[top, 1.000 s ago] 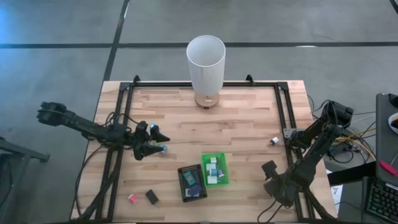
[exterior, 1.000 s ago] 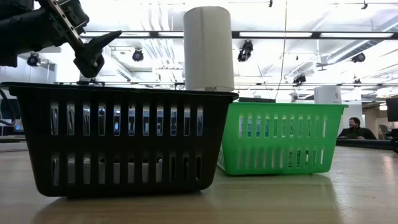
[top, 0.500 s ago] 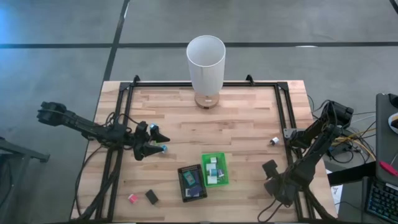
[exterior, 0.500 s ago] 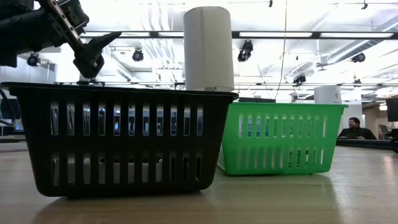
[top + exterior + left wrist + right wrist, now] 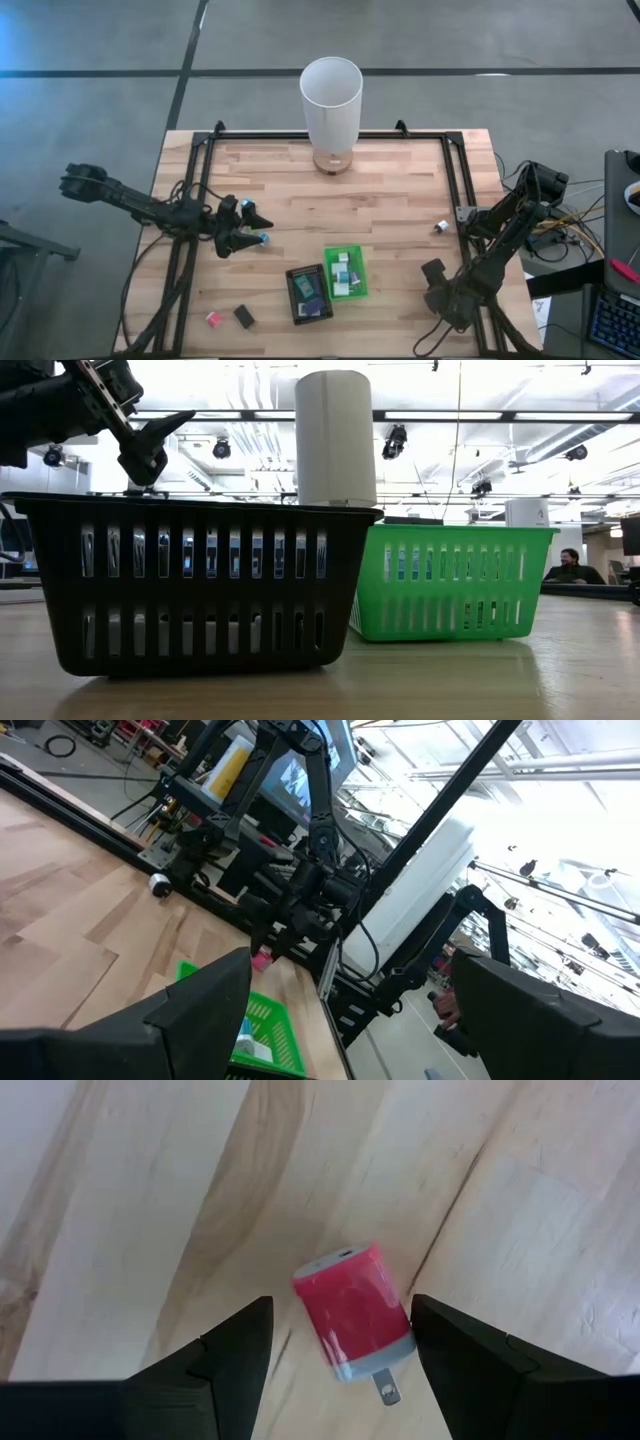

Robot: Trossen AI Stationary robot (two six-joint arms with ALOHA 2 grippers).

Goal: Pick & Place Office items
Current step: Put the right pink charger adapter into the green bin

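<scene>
A small red block with a grey end and metal prongs (image 5: 352,1310) lies flat on the wood near the table's near right corner. My right gripper (image 5: 340,1375) points down over it, open, with one finger on each side and clear of it. From above, this gripper (image 5: 436,288) hides the block. My left gripper (image 5: 255,228) hangs open over the left part of the table, holding nothing. Other office items lie loose: a pink one (image 5: 212,319), a black one (image 5: 244,316) and a white one (image 5: 441,227).
A black tray (image 5: 309,293) and a green tray (image 5: 345,272), both holding small items, stand side by side near the front middle. A tall white cylinder (image 5: 331,100) stands at the far edge. A dark metal frame (image 5: 200,180) runs along the table's sides.
</scene>
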